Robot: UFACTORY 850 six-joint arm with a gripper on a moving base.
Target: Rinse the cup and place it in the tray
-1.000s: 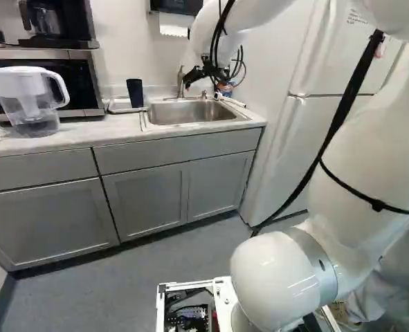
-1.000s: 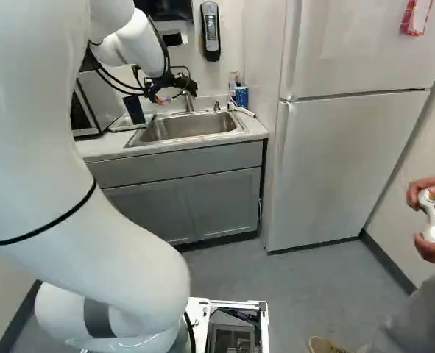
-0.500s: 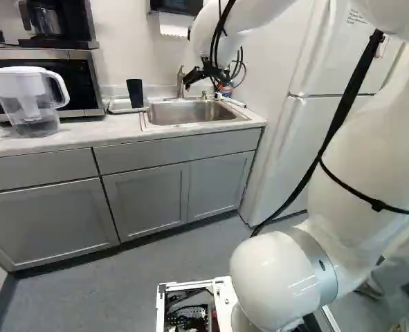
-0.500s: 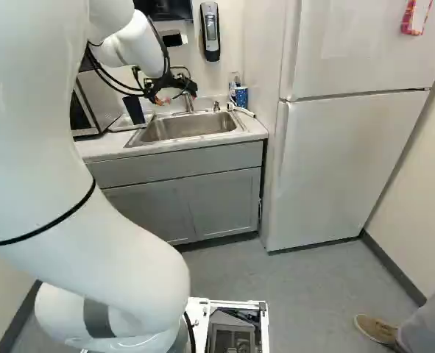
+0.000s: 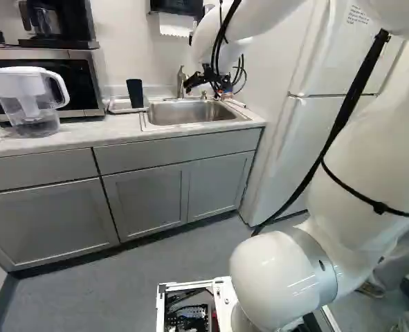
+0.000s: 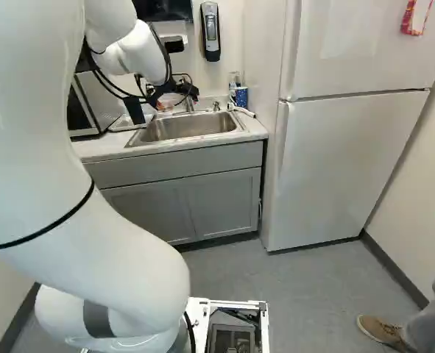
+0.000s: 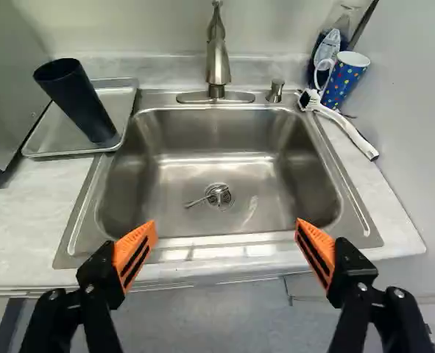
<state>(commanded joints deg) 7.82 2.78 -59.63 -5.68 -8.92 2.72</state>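
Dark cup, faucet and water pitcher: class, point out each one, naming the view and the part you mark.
Dark cup [image 7: 82,104]: wrist view, middle of its side wall.
Faucet [image 7: 218,65]: wrist view, middle of its metal body.
Water pitcher [image 5: 25,101]: left base view, front of its body.

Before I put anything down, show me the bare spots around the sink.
Bare counter lies between the pitcher and the tray, out to the front edge. The tray has room beside the dark cup. Crowded: the back corner between sink and fridge, holding the dotted cup and brush.

1 clear pitcher [image 5: 28,104] (white on top) before 1 microwave [image 5: 81,86], 1 white fridge [image 6: 342,162]
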